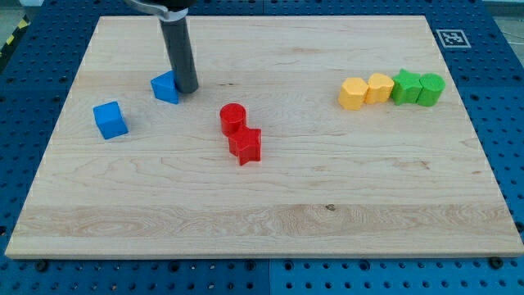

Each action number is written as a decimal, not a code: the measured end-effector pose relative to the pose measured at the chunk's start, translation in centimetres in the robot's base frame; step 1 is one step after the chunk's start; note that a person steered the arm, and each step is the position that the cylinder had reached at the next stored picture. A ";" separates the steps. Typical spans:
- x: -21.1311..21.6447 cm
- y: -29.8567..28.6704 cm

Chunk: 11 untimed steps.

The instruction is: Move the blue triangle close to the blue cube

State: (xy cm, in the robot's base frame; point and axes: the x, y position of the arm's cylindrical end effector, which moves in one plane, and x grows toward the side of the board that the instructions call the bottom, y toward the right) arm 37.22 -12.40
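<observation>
Our tool is a bare rod with no jaws, so it neither clenches nor releases anything; it only pushes. Our tip (pixel 187 88) rests on the surface (pixel 270 221) touching, or all but touching, the blue triangle (pixel 165 87) on that block's 3 o'clock side.

The blue triangle lies toward the view's upper left. The blue cube (pixel 110 120) sits near it, at roughly 8 o'clock from the triangle, with a clear strip of wood between them.

Step in hand, as we judge it: the push itself, the tip being already set behind the triangle on the side away from the cube. The gap is not yet closed.

Next move calls for a push toward 8 o'clock. The contact now sits at 3 o'clock, so a straight shove would carry the triangle past the cube's upper side; we would shift the tip toward 2 o'clock first.

Clear of the path: a red cylinder (pixel 232 118) and a red block (pixel 246 145) mid-board, two yellow blocks (pixel 366 90) and two green blocks (pixel 417 87) at far right.
</observation>
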 end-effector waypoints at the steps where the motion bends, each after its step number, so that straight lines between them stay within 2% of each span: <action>1: -0.6 0.0; 2: -3.2 0.0; 3: -3.3 -0.1; 8: 0.7 -1.5; 11: 0.0 -3.8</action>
